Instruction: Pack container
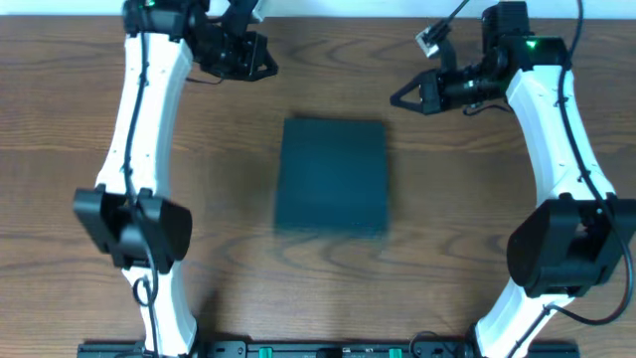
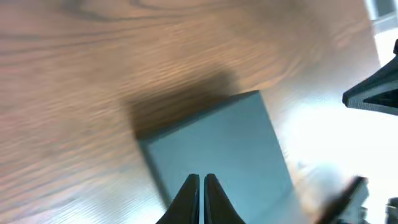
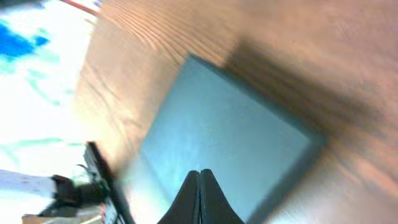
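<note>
The container (image 1: 332, 177) is a dark, roughly square box lying closed and flat in the middle of the table. It also shows in the left wrist view (image 2: 217, 155) and in the right wrist view (image 3: 224, 143). My left gripper (image 1: 260, 60) is shut and empty, raised at the far left, apart from the box; its fingertips (image 2: 201, 179) point toward the box. My right gripper (image 1: 399, 97) is shut and empty at the far right, apart from the box; its fingertips (image 3: 199, 173) point toward the box. No snack packets are in view.
The wooden table (image 1: 229, 268) surrounds the box. Both arm bases stand at the front left (image 1: 134, 224) and front right (image 1: 561, 244). A black rail (image 1: 328, 348) runs along the front edge.
</note>
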Motion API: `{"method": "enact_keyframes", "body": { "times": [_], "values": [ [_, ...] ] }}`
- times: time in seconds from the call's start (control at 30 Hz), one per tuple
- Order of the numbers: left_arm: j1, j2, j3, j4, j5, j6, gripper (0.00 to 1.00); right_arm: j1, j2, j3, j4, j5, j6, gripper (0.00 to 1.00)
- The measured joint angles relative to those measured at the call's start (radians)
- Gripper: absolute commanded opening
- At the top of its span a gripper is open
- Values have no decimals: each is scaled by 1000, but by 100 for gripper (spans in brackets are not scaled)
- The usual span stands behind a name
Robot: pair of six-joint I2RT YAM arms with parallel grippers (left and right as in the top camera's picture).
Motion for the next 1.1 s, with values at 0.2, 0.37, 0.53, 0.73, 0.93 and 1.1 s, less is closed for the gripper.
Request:
{"method": "enact_keyframes", "body": {
  "times": [0.2,0.37,0.53,0.73,0.93,1.1],
  "values": [
    [0,-34,0,-12,-101,33,6,2,-20,0,-26,84,-20,2],
    [0,-113,0,-14,-119,36,95,2,-140,-6,10,111,-36,84],
    [0,-290,0,13,-92,42,38,2,-337,-5,98,121,-52,7],
    [0,-429,12,4,-72,50,15,2,-492,-2,98,131,-55,18],
    [0,-426,11,-40,-26,37,95,2,-523,-2,-12,148,-48,99],
    [0,-489,6,-129,-8,36,96,2,-600,-3,-125,217,-64,99]
  ]
}}
